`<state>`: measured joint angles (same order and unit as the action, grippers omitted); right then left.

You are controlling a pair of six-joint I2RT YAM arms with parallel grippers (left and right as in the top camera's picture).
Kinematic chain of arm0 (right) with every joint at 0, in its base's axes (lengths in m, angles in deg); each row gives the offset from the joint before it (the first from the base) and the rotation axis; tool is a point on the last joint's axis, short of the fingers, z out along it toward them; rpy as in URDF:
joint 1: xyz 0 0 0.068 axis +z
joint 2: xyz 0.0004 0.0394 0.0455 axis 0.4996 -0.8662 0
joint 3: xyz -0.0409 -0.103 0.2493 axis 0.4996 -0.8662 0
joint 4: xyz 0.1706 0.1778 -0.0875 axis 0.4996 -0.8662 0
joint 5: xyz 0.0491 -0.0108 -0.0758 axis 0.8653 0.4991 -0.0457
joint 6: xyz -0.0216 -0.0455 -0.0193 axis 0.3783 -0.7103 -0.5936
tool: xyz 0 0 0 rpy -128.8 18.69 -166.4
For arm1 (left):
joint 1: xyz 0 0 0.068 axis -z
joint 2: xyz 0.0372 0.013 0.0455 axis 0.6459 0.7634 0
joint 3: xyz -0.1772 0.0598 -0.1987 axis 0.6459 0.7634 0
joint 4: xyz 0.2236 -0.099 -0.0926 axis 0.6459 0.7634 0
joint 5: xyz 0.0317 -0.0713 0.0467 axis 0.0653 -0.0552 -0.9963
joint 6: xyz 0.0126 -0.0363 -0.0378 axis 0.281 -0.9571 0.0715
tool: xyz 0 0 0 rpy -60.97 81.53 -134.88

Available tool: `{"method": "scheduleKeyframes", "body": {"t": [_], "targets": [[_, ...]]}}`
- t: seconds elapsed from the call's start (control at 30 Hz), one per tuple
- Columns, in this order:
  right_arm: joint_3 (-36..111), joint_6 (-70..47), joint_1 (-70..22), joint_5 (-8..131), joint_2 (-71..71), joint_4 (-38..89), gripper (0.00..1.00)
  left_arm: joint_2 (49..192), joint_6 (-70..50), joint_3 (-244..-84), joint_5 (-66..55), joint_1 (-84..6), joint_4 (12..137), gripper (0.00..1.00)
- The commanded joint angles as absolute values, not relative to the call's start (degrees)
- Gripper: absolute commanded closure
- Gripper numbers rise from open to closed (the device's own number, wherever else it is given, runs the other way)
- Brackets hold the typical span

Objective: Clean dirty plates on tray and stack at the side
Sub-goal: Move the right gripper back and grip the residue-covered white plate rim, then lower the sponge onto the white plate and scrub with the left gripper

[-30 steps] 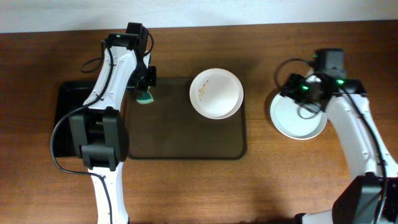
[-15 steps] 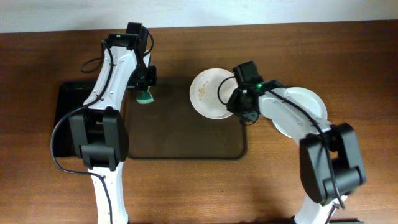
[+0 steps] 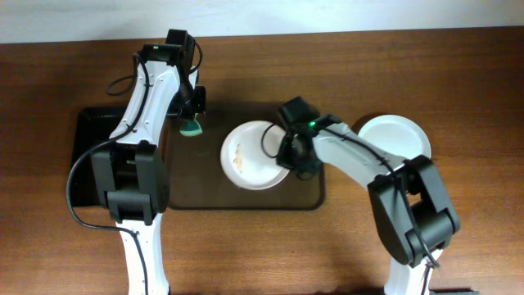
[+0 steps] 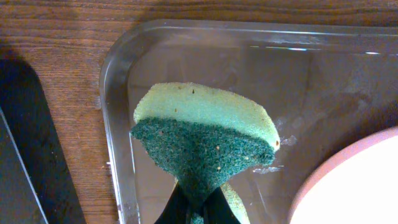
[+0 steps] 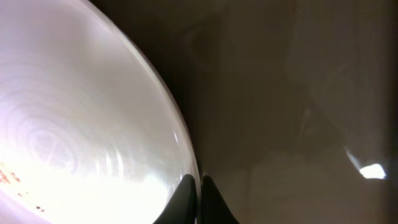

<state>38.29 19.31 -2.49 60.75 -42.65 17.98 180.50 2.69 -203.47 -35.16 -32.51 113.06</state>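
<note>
Pinching the stained plate (image 3: 246, 156) by its right rim, the right gripper (image 3: 286, 157) shows its closed fingers only in the right wrist view. This plate lies mid-way along the tray (image 3: 205, 188), whose long axis runs parallel to the worktop's far edge. Overhead alone shows a clean plate (image 3: 401, 135) on wood toward the right edge. The left gripper (image 3: 193, 113) is clamped on a green sponge (image 4: 205, 124) above the tray's far-left corner.

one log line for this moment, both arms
left pincer: shut on sponge, over tray corner | right pincer: shut on dirty plate rim | clean plate: right of tray
</note>
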Motion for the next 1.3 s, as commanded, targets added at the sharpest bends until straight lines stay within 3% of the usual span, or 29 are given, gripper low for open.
{"method": "scheduleKeyframes", "body": {"t": [0.0,0.1,0.13,0.2,0.3,0.5,0.73,0.83,0.97,1.27], "targets": [[40.78,16.12,-0.63,61.8,-43.11,16.23,0.95,180.7,2.02,-204.08,-34.52,-32.79,112.93,0.99],[43.1,10.89,-0.41,61.97,-43.11,14.74,0.61,180.7,2.02,-204.08,-34.52,-32.79,112.9,1.0],[44.08,9.03,-0.61,61.95,-43.11,14.35,0.55,180.7,2.02,-204.08,-34.52,-32.79,112.9,0.99],[45.72,5.71,-1.48,62.41,-43.11,14.29,0.52,180.7,2.02,-204.08,-34.52,-32.79,112.9,0.99],[46.51,-1.74,-3.19,66.21,-43.11,17.48,0.57,180.7,2.02,-204.08,-34.5,-32.79,112.9,1.0],[46.44,-5.52,-4.57,67.13,-47.55,19.68,0.78,180.7,2.06,-204.08,-32.34,-32.79,113.23,0.99],[46.44,-5.24,-5.46,72.11,-50.61,21.24,0.8,180.7,5.08,-204.08,-29.3,-32.81,114.61,0.99],[46.44,-2.03,-5.72,72.53,-51.0,21.89,0.96,180.7,8.73,-204.08,-22.22,-33.27,114.92,0.99],[46.42,1.01,-5.64,73.97,-51.75,22.9,0.96,180.7,12.68,-204.08,-15.42,-35.08,116.2,1.0],[46.34,4.05,-5.57,73.97,-51.77,24.43,0.96,180.72,15.0,-202.46,-15.2,-34.74,116.77,1.0]]}}
